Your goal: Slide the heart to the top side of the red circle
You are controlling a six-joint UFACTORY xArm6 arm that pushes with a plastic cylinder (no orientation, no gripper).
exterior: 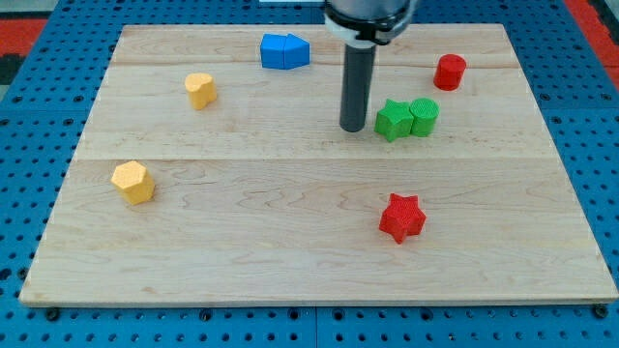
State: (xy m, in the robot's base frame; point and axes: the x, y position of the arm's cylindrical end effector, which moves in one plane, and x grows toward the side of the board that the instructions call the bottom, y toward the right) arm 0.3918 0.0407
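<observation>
Standing my tip [353, 129] on the pale, grained wooden board [290, 261], just left of the nearer green block [393, 121], itself touching a second green block [424, 115]. Being a bare smooth rod, gripping nothing. Lying well apart at the view's upper left, the yellow heart [200, 90]. Sitting near the board's top-right edge, the red circle [450, 72], with little room above it.

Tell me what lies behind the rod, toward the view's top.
Behind my tip, bare wooden board shows on both sides of the rod, with the blue blocks off to the view's left. The strip of board directly behind the rod is covered, so unseen.
</observation>
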